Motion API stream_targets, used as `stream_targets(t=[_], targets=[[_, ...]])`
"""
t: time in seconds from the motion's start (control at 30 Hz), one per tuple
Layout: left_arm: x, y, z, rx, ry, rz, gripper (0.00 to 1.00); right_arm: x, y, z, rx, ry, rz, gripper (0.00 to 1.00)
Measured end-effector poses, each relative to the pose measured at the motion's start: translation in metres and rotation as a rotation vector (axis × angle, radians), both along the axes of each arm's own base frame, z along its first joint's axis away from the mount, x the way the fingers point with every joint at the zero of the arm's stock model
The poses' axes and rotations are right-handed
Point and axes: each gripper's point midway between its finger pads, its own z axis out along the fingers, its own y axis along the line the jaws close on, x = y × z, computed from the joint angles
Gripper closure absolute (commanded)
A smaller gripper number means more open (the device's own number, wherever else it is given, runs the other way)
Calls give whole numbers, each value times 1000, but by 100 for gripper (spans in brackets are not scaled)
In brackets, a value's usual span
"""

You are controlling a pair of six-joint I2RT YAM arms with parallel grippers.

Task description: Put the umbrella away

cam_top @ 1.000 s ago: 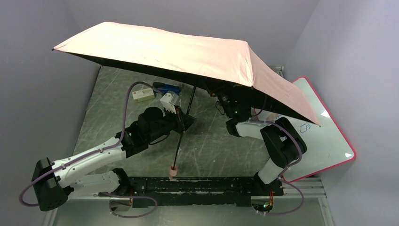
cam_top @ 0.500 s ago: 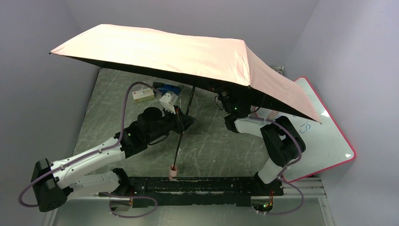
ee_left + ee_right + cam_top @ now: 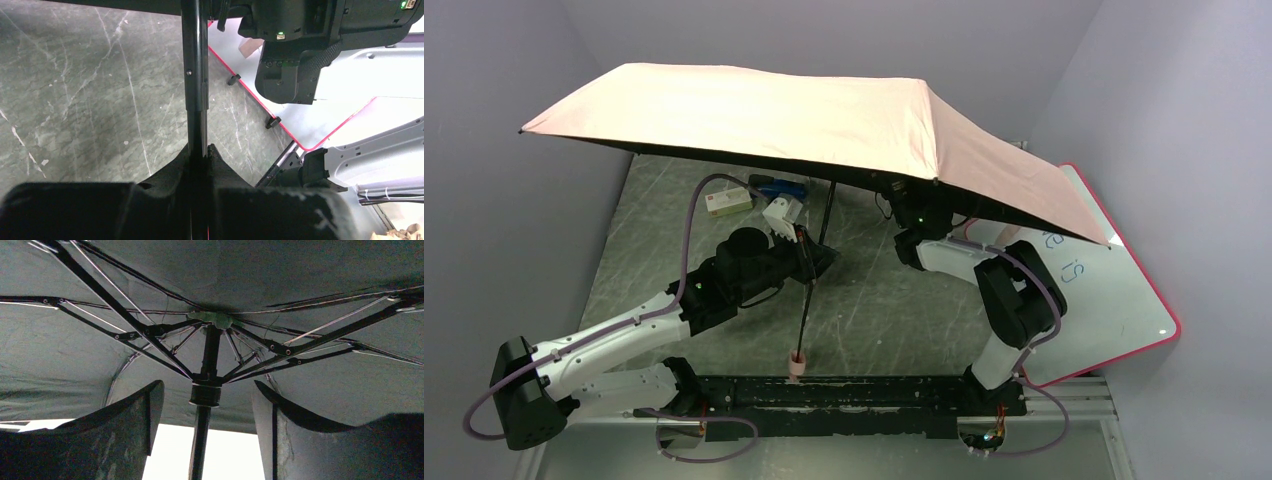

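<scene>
The umbrella point(image 3: 804, 115) stands open, its pale pink canopy spread over the far half of the table. Its thin black shaft point(image 3: 808, 295) slants down to a small pink handle point(image 3: 796, 367) near the front rail. My left gripper point(image 3: 810, 258) is shut on the shaft point(image 3: 195, 75) partway along it, both jaws pressed against it. My right gripper point(image 3: 207, 387) is open under the canopy. Its dark fingers point(image 3: 135, 420) stand on either side of the shaft, just below the runner point(image 3: 205, 395), without touching either. In the top view the canopy hides it.
A red-edged whiteboard point(image 3: 1114, 290) lies at the right by the right arm point(image 3: 1014, 300). A white box point(image 3: 729, 203) and a blue item point(image 3: 779, 187) sit under the canopy at the back. Walls stand close on three sides.
The canopy has swung a little left and levelled out. The right arm has shifted up and inward under it, and its jaws have narrowed slightly. The left grip has not changed.
</scene>
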Motion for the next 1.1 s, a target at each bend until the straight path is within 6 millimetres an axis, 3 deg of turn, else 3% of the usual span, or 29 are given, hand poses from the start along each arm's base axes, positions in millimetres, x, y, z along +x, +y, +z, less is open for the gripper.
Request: stream_targets(t=[0.4, 0.8, 1.1], targets=[[-2, -1, 0, 1, 2, -10, 95, 1, 19, -12, -13, 20, 28, 36], [-2, -1, -1, 3, 5, -14, 95, 6, 17, -10, 4, 28, 5, 34], [-3, -1, -1, 3, 5, -17, 95, 8, 15, -10, 10, 32, -9, 43]])
